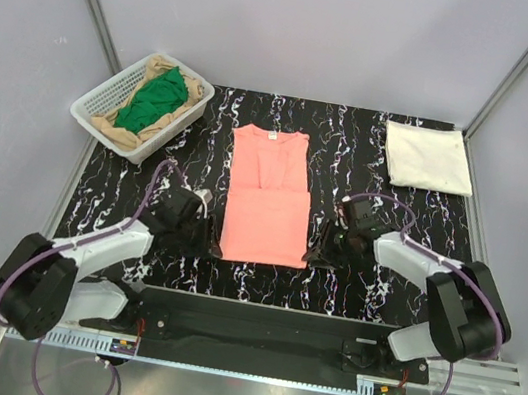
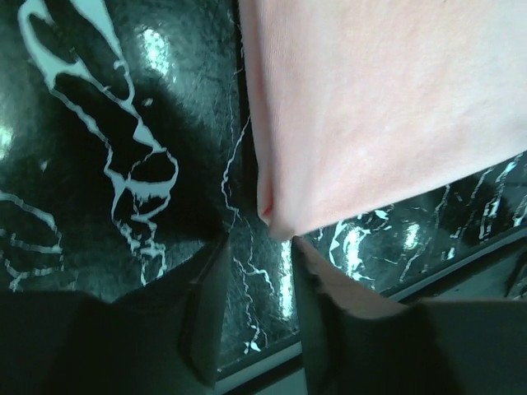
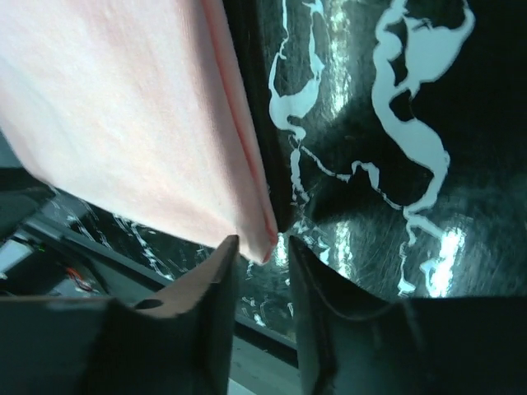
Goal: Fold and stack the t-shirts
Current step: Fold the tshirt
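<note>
Top external view: the salmon-pink t-shirt [image 1: 266, 198] lies flat at the centre of the black marbled table [image 1: 353, 152], collar toward the far edge, with a fold line across its middle. The left gripper [image 1: 211, 242] sits at its near-left corner and the right gripper [image 1: 315, 257] at its near-right corner. Only this view shows the folded cream-white t-shirt [image 1: 427, 156] at the far right and the white basket [image 1: 91, 113] at the far left, which holds the green t-shirt [image 1: 153, 100] and the tan t-shirt [image 1: 118, 131]. Only the wrist views show the jaw state. In the left wrist view the fingers [image 2: 210, 280] stand apart, with the cloth corner just ahead of the gap. In the right wrist view the fingers [image 3: 218, 280] also stand apart, with the corner at the mouth of the gap, unclamped.
</note>
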